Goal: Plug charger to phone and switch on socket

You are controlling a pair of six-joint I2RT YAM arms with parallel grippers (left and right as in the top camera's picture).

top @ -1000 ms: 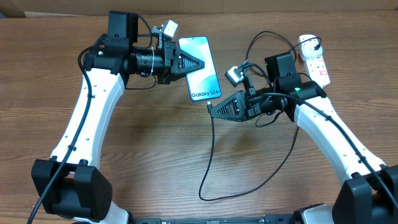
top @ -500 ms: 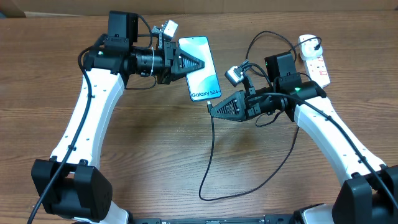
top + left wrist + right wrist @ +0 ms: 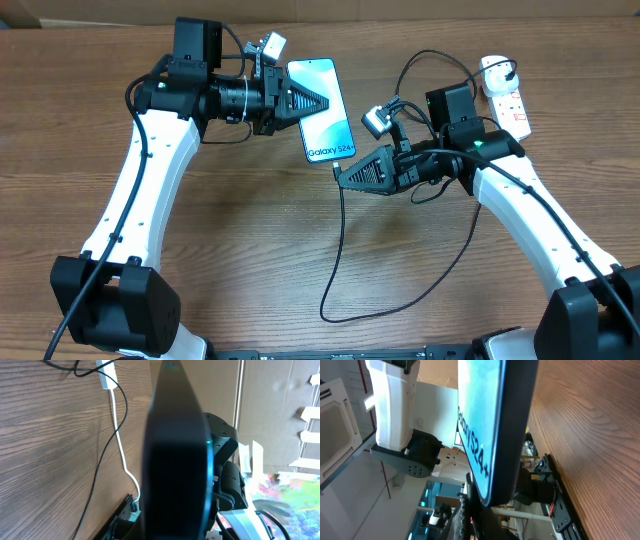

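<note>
Phone (image 3: 330,130) up at centre-left, lit cyan screen reading "Galaxy S24", raised off the tabletop (image 3: 250,230), pinched from its left side in the closed left tool (image 3: 325,104). Just below its lower right corner, right tool (image 3: 340,176) clamped tight on the charger (image 3: 341,225) near the connector tip; plugged in or not, unclear. Slack of it looping down and back right. Socket (image 3: 508,100) lying far right, well apart.
</note>
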